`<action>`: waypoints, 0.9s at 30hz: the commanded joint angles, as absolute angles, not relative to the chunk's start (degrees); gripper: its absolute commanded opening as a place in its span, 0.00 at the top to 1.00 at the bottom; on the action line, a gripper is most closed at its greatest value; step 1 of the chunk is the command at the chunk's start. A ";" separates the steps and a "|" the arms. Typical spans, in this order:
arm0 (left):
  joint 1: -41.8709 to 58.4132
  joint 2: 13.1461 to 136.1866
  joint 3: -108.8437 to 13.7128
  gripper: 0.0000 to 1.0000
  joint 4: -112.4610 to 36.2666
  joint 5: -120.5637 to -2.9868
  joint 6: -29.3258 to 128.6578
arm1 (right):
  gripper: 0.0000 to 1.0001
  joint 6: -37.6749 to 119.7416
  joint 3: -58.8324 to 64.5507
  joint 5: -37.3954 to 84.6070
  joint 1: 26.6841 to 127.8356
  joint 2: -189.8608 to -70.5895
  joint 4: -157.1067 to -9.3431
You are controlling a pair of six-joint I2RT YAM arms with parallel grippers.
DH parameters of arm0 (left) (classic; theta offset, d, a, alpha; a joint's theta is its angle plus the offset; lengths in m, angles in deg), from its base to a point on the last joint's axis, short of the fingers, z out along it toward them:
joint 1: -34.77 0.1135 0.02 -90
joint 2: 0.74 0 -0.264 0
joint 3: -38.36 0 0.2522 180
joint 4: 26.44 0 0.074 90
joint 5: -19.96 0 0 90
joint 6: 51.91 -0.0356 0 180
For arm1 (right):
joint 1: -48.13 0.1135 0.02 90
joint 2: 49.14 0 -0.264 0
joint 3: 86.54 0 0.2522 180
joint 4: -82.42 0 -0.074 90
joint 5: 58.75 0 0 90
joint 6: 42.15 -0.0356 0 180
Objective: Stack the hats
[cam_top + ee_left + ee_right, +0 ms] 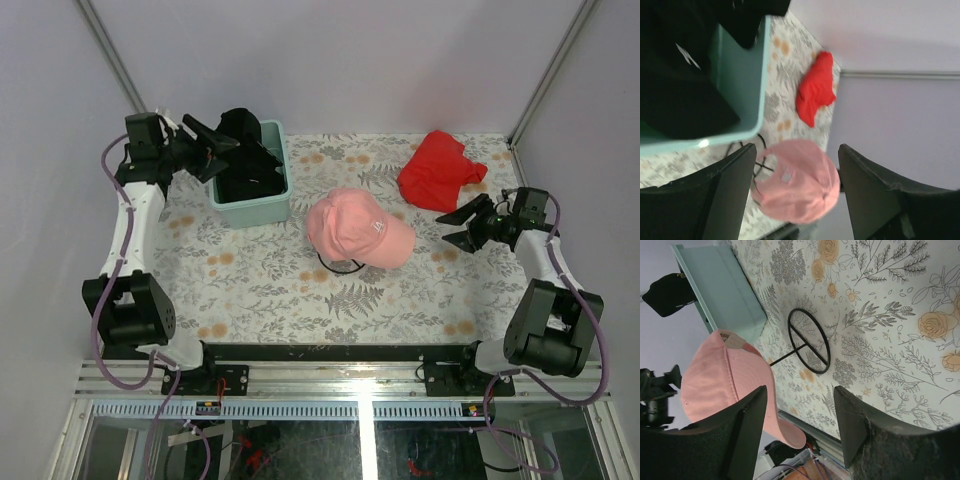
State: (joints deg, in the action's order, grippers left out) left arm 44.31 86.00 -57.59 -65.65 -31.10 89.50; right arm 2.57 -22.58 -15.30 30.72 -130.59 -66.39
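A light pink cap [355, 228] with a white logo sits on a black wire stand [338, 266] at the table's middle. Black caps [245, 160] fill a mint-green tub [252, 208] at the back left. My left gripper [215, 135] hovers open over the tub's far left edge. In the left wrist view the gripper [797, 150] holds nothing, with the black caps [675, 75] up left and the pink cap [795, 185] far beyond. My right gripper [462, 225] stands open just right of the pink brim. The right wrist view has this gripper [800, 390] empty beside the pink cap [725, 385].
A bright red cloth [440, 170] lies crumpled at the back right, behind my right gripper. The stand's ring base [810, 340] rests on the flowered tablecloth. Grey walls close the back and both sides.
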 commanded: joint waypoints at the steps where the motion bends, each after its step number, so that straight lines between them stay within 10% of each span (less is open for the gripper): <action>1: 44.40 91.61 -64.05 0.33 -70.79 -44.70 81.08 | 0.37 8.34 -18.60 -10.63 31.00 -127.00 -58.53; 27: 48.86 127.90 -93.28 0.23 -44.15 -33.54 115.36 | 0.39 6.90 -16.78 -3.42 31.17 -115.42 -56.77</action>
State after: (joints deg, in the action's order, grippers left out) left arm 48.92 122.83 -86.40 -46.64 -35.80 111.08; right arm 8.30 -20.02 -6.25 30.88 -117.63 -57.73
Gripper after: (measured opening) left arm 0.760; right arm 0.619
